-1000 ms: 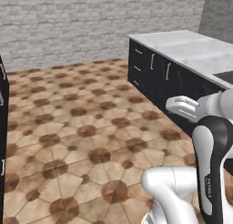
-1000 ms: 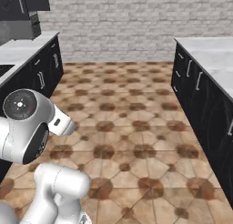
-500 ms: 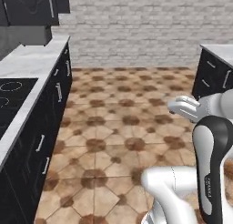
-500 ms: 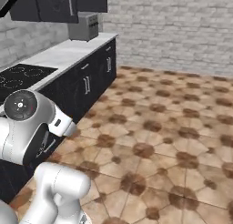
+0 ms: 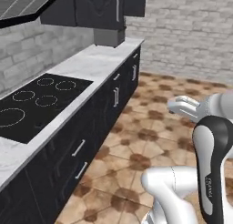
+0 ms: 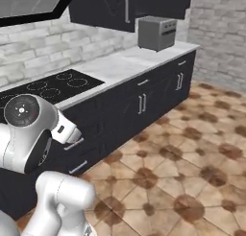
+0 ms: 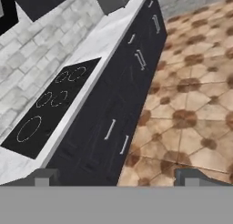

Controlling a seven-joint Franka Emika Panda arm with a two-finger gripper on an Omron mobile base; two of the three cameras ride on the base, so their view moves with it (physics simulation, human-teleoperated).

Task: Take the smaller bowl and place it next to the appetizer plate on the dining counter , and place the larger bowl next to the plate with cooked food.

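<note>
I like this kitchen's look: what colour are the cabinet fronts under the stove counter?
Black, with slim silver handles, on the cabinet fronts. The right base view shows them best.

Even, diffuse rendered light with no visible source; the marble counter (image 5: 98, 63) reads bright, the cabinet fronts (image 6: 144, 103) near black. Shadows are faint (a soft one under the wall cupboards). Edges look coarse and slightly blurred, without glare

A long counter (image 5: 98, 63) with a white, grey-veined marble top runs along the brick wall. Its front is a row of black cabinets (image 5: 113, 100) with pale bar handles. A black cooktop (image 5: 36, 104) is set into the top near its front edge, and a grey box (image 6: 156, 32) stands at the far end.
</note>
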